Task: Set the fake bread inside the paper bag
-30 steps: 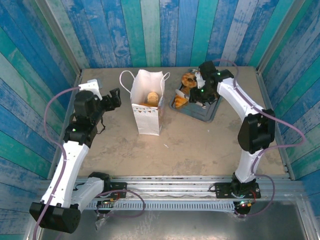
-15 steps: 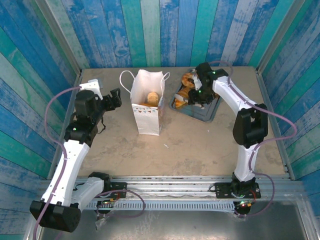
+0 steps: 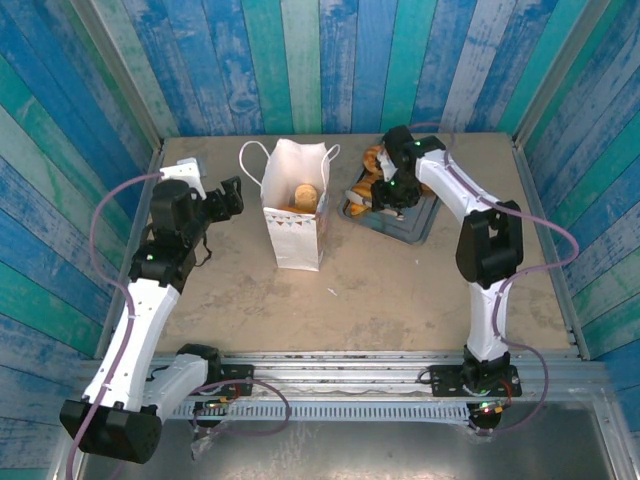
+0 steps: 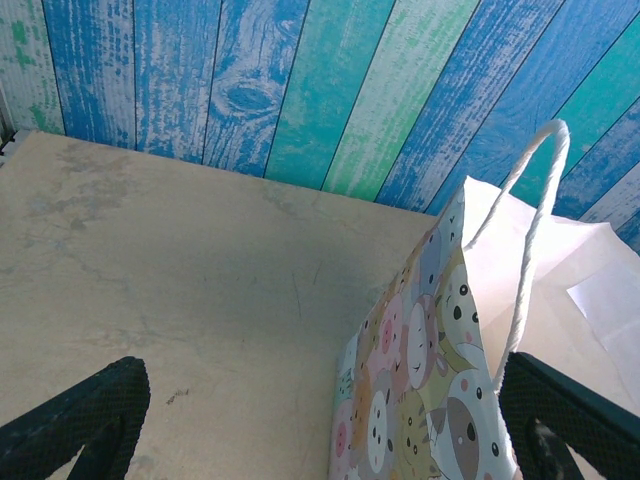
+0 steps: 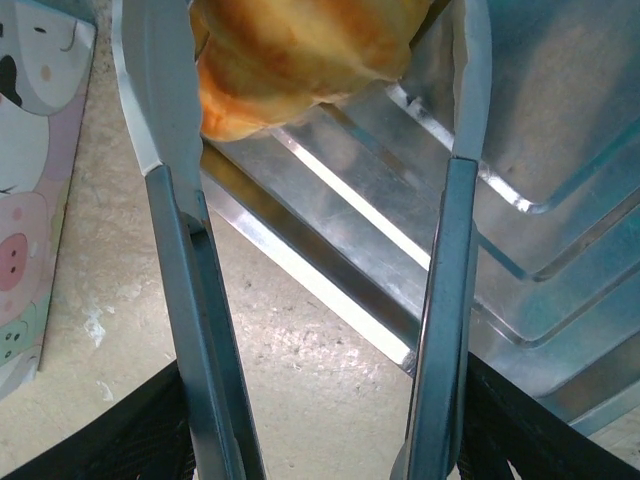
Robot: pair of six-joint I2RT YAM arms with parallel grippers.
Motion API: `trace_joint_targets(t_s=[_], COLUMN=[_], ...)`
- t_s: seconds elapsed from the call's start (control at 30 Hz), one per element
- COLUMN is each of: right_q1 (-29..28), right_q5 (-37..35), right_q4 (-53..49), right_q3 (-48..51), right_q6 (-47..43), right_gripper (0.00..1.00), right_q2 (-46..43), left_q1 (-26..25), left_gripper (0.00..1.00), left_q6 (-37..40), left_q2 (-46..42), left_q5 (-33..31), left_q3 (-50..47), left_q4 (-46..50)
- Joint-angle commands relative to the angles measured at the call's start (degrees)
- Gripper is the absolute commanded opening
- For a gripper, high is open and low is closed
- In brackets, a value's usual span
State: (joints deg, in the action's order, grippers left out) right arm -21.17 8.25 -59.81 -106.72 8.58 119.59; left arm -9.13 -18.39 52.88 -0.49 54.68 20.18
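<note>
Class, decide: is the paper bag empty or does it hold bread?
Not empty. From above, the upright paper bag stands open with a golden bread piece inside.

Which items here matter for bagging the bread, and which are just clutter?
Job: fake bread, one piece under the open tongs that the right gripper holds; paper bag.
Lying about: metal tray, small pale speck on the table.

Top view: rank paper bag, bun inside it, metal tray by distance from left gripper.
1. paper bag, just right of the left gripper.
2. bun, inside the bag.
3. metal tray, beyond the bag, farther right.
</note>
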Motion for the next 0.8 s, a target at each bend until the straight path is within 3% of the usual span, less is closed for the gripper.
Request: trace_joint_targets(t_s=[0.0, 0.43, 0.77], right_q1=[-0.63, -0.77, -0.93], right_q5=[-1.36, -2.75, -4.28], right_q4=[-1.47, -2.44, -2.35], right_q3=[-1.91, -1.10, 3.54], right_q6=[-1.02, -0.90, -0.25], right_gripper=[0.63, 0.48, 0.45], right_q2=[0.99, -1.59, -8.01], left_q1=[-0.19, -0.19, -0.19], left_gripper=[0.94, 0.94, 0.94], left_q6=[0.38, -0.11, -1.18], left_q2=[0.46, 0.47, -0.74], left_q5=[0.31, 0.67, 1.97], left_q3=[0.80, 0.76, 1.30], left_q4=[-0.68, -0.83, -0.43])
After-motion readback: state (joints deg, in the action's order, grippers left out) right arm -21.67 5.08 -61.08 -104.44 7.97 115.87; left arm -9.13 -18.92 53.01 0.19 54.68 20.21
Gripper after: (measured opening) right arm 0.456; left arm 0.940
